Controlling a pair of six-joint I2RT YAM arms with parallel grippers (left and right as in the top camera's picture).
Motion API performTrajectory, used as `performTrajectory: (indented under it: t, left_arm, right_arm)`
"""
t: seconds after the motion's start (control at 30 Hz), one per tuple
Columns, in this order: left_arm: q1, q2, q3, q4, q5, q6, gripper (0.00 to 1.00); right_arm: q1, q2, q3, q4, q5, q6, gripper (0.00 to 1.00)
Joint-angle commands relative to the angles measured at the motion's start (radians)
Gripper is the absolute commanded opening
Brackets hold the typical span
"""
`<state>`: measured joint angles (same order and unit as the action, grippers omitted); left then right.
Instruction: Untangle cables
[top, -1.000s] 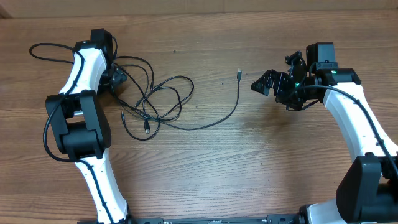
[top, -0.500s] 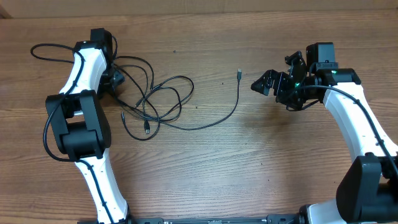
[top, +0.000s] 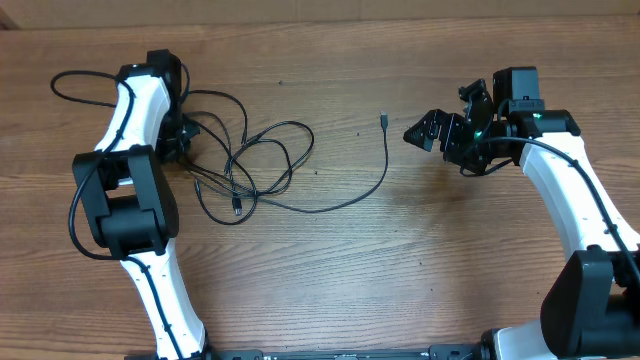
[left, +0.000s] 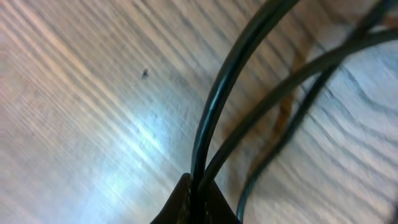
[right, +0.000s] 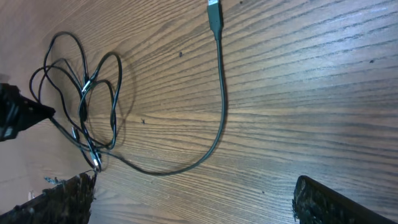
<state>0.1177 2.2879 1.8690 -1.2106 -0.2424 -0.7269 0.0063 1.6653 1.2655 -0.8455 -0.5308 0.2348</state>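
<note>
The cables lie as a loose black tangle on the wooden table, just right of my left arm. One long strand curves out to the right and ends in a small plug. My left gripper sits at the tangle's left edge. In the left wrist view its gripper is shut on two black strands that rise from between the tips. My right gripper hovers right of the plug, open and holding nothing. The right wrist view shows its gripper above bare wood, the long strand and plug ahead.
A thin black loop of my left arm's own cable sticks out in the air to its left. The wooden table stretches between the two arms, with its far edge at the top of the overhead view.
My left gripper has gone from open to shut on strands at the tangle's left edge, and nearby loops shifted slightly. The right arm has not moved.
</note>
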Motion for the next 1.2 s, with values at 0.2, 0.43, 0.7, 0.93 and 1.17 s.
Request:
performTrajectory:
  t: [0.2, 0.43, 0.7, 0.93, 1.17]
  left_arm:
    - [-0.008, 0.006, 0.37, -0.243, 0.057, 0.002, 0.04]
    - [-0.016, 0.005, 0.714, -0.417, 0.151, 0.042, 0.04]
    - [-0.063, 0.0, 0.909, -0.479, 0.214, 0.071, 0.07]
    - [-0.101, 0.001, 0.907, -0.476, 0.158, 0.103, 0.19]
    - [-0.105, 0.001, 0.899, -0.477, 0.053, 0.103, 0.83]
  right_arm:
    - [-0.006, 0.005, -0.003, 0.005, 0.006, -0.007, 1.0]
    - [-0.006, 0.005, -0.003, 0.003, 0.007, -0.007, 1.0]
    - [-0.006, 0.005, -0.003, 0.003, 0.007, -0.008, 1.0]
    - [-0.006, 0.005, -0.003, 0.003, 0.007, -0.008, 1.0]
    - [-0.006, 0.005, -0.003, 0.003, 0.007, -0.008, 1.0]
